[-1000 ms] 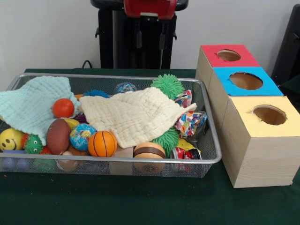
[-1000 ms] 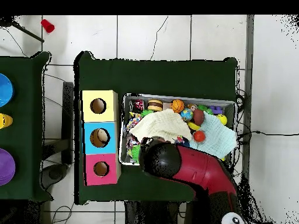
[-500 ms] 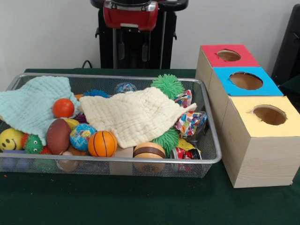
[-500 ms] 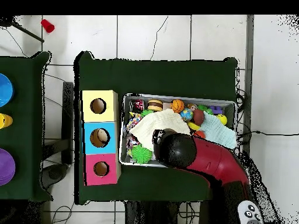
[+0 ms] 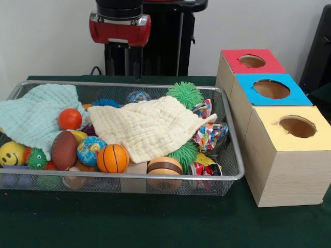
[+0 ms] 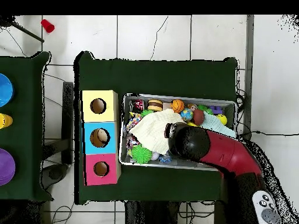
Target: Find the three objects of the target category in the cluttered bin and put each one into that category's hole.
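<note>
Hanging above the middle of the wire bin (image 5: pixel 227 135), my hand (image 5: pixel 124 59) holds nothing, its two dark fingers (image 5: pixel 109 58) wide apart and pointing down. The bin sits on the green counter (image 5: pixel 155 222), just beside the row of three boxes: red-topped (image 5: pixel 252 62), blue-topped (image 5: pixel 271 89) and yellow-topped (image 5: pixel 297 127), each with a round hole. Inside the bin, a cream cloth (image 5: pixel 150 126) covers the middle and a mint cloth (image 5: pixel 36 116) the end away from the boxes. A small basketball (image 5: pixel 113 158), globe ball (image 5: pixel 90 150), brown football (image 5: pixel 64 150), orange ball (image 5: pixel 70 119) and green spiky ball (image 5: pixel 185 93) lie around the cream cloth.
</note>
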Motion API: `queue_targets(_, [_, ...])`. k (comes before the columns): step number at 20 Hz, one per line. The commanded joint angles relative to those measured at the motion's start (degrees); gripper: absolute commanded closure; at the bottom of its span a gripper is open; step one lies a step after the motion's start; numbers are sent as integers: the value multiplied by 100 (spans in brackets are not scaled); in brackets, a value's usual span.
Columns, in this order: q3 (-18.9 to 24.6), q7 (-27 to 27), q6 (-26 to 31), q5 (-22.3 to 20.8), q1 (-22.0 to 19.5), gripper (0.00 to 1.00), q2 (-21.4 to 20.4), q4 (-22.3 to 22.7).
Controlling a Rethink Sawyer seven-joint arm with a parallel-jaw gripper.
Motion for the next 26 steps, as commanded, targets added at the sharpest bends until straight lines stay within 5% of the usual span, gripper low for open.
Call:
queue_targets(1, [547, -451, 204, -378, -295, 0, 402, -542])
queue_targets(9, [718, -601, 734, -514, -407, 0, 692, -1257])
queue_targets(18, [900, -645, 997, -503, -293, 0, 577, -1428])
queue_targets(26, [991, -590, 1012, -579, -201, 0, 377, -1135])
